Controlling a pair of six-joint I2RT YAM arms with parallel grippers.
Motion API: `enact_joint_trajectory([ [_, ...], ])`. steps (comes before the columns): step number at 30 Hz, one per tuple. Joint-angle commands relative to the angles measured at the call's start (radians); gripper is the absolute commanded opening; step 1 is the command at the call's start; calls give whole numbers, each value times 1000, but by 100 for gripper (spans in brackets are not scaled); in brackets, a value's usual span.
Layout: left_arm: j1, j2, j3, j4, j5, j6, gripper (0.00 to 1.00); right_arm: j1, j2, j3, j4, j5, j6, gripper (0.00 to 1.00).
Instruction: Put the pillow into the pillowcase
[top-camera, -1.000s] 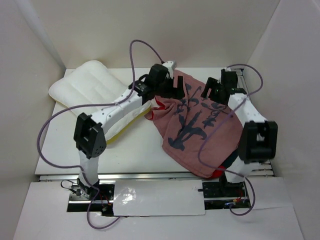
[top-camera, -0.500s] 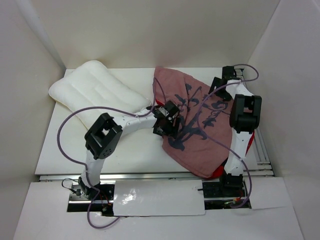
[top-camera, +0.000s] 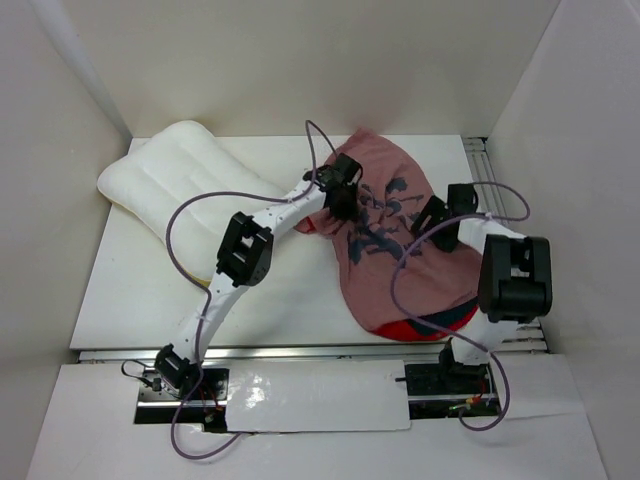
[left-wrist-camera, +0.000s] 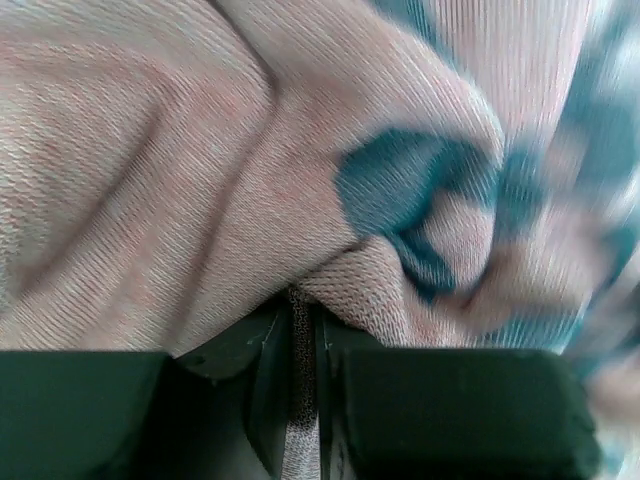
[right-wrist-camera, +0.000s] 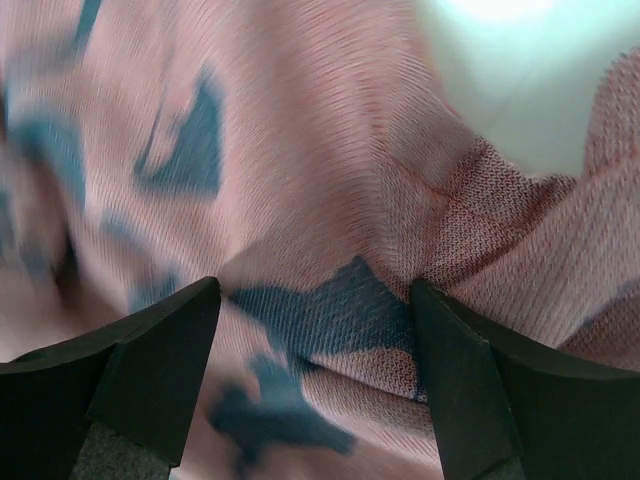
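While the pillow (top-camera: 185, 175) lies bare at the far-left corner, outside the pillowcase (top-camera: 400, 260), the left arm (top-camera: 245, 250) reaches past its near right end. Purple cables (top-camera: 180, 225) loop over both arms. The pillowcase is bunched on the right half, faded pink side up with dark blue marks and a bright red edge at the near end.

The surface (top-camera: 290, 300) is white and flat, boxed in by plain pale walls (top-camera: 300, 60) on three sides.

The left hand (top-camera: 345, 190) sits at the pillowcase's far-left edge. In the wrist view the left hand (left-wrist-camera: 302, 380) is clenched on a thin fold of the pink cloth. The right hand (top-camera: 432, 215) is over the middle-right of the cloth. In its wrist view the right hand (right-wrist-camera: 315, 350) is spread wide with its fingers (right-wrist-camera: 150, 370) against the fabric, gripping nothing.
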Motion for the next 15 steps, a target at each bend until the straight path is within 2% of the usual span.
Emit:
enact_joint_trajectory([
  [1,83,85,97,74,80,27,26,190,-96,-204,-122,-136,93,84],
  [3,92,61,66,220,119,37,33,289,-219,-252,-142,-171,96,84],
  [4,92,61,65,253,129,37,36,403,-260,-267,-156,-171,96,84],
  [8,92,61,137,330,225,57,55,637,-419,-248,-223,-113,70,84],
  [9,83,45,137,349,235,86,67,653,-458,-226,-241,-81,61,84],
  [12,51,-42,62,396,197,143,88,636,-480,-130,-280,71,35,85],
  [13,50,-82,52,396,176,177,99,602,-480,-104,-280,128,18,85],
  [15,38,-120,39,355,127,212,99,562,-443,-25,-280,140,-4,85],
])
